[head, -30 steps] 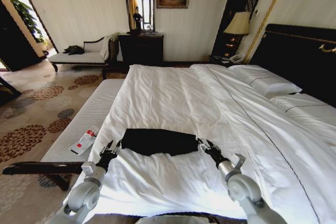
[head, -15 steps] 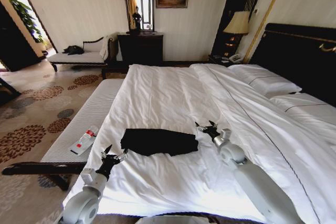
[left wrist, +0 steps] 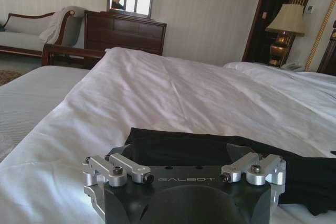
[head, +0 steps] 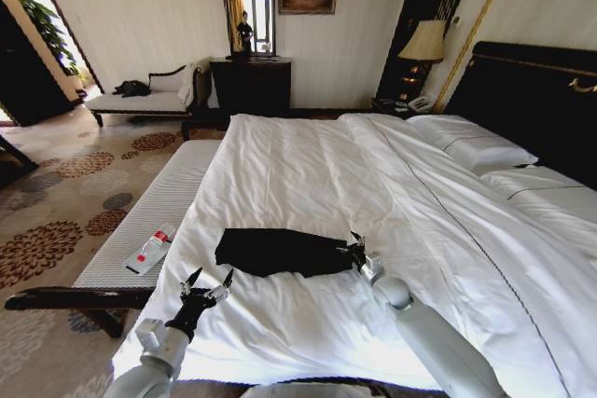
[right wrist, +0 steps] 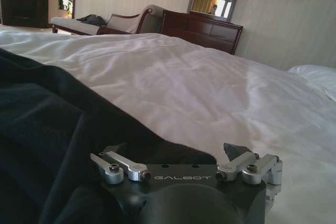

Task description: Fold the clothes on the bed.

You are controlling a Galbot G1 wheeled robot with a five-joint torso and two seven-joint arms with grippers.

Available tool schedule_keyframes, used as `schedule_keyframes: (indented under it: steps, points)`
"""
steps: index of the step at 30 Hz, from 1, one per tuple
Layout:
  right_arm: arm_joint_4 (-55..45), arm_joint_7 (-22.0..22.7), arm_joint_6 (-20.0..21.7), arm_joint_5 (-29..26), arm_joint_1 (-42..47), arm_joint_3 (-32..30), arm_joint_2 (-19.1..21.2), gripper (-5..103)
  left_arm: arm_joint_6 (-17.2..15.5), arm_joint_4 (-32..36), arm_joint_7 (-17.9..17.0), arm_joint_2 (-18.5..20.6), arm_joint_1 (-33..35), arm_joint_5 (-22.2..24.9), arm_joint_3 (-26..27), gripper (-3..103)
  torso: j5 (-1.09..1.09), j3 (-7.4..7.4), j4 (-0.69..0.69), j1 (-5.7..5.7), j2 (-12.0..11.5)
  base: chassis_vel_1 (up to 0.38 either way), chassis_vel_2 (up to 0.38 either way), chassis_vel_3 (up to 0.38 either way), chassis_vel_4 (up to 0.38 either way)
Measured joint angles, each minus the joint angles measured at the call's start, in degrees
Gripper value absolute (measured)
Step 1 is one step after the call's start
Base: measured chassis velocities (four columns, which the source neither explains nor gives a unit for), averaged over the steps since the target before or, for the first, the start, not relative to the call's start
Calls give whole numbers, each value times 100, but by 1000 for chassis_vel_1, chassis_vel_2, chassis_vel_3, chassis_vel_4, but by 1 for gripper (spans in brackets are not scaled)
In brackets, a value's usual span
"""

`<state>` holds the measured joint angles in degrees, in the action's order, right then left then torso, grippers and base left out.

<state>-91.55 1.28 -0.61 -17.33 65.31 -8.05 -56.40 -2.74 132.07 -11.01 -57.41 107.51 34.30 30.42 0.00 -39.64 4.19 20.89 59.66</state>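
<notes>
Bedroom, bed (head: 308,174): folded shirt (head: 280,251) near the foot.

Head view: right end effector (head: 355,247), back from beyond the shirt, at its right end; left end effector (head: 207,288) withdrawn, open, empty.

Wrist views: both spread, nothing gripped; next fold seems pending.
</notes>
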Motion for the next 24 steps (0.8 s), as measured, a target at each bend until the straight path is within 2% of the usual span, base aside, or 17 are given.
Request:
schedule_keyframes:
  steps: [5, 8, 9, 11, 12, 13, 14, 16, 22, 24]
  points:
    - [-459, 63, -15, -8, 408, -291, -14, 100, 0, -13, -3, -15, -17, 3, 3, 100, 0, 0, 1, 0, 0, 0, 0, 0, 0]
    - [-1049, 229, 326, -858, 798, -598, 9, 100, 3, -19, -8, -77, 11, -33, 4, 100, -1, 0, 0, 0, 0, 0, 0, 0, 0]
    - [-1049, 229, 326, -858, 798, -598, 9, 100, 3, -19, -8, -77, 11, -33, 4, 100, -1, 0, 0, 0, 0, 0, 0, 0, 0]
    - [-1389, 421, 886, -2123, 951, -683, 22, 100, 12, 10, -8, -102, 74, -52, 2, 100, -2, 0, 1, 0, 0, 0, 0, 0, 0]
    - [-1389, 421, 886, -2123, 951, -683, 22, 100, 12, 10, -8, -102, 74, -52, 2, 100, -2, 0, 1, 0, 0, 0, 0, 0, 0]
    - [-1553, 701, 1392, -3224, 916, -739, -51, 100, 18, 45, -6, -108, 119, -65, 1, 100, 0, 0, 1, 0, 0, 0, 0, 0, 0]
    - [-1577, 858, 1645, -3823, 823, -782, -122, 100, 23, 62, -6, -111, 143, -77, 2, 100, 0, 0, 1, -1, 0, 0, 0, 0, 0]
    - [-1481, 1066, 1876, -4526, 588, -865, -262, 100, 33, 115, -8, -118, 214, -102, 24, 100, -1, 0, -2, 0, 0, 0, 0, 0, 0]
    - [-1220, 1157, 2040, -5129, 508, -1030, -313, 100, 64, 214, -12, -130, 301, -108, 140, 100, 0, 0, 0, 0, 0, 0, 0, 0, 0]
    - [-1176, 1138, 2040, -5134, 526, -1059, -314, 100, 77, 214, -17, -134, 296, -107, 141, 100, 0, 0, 0, 0, 0, 0, 0, 0, 0]
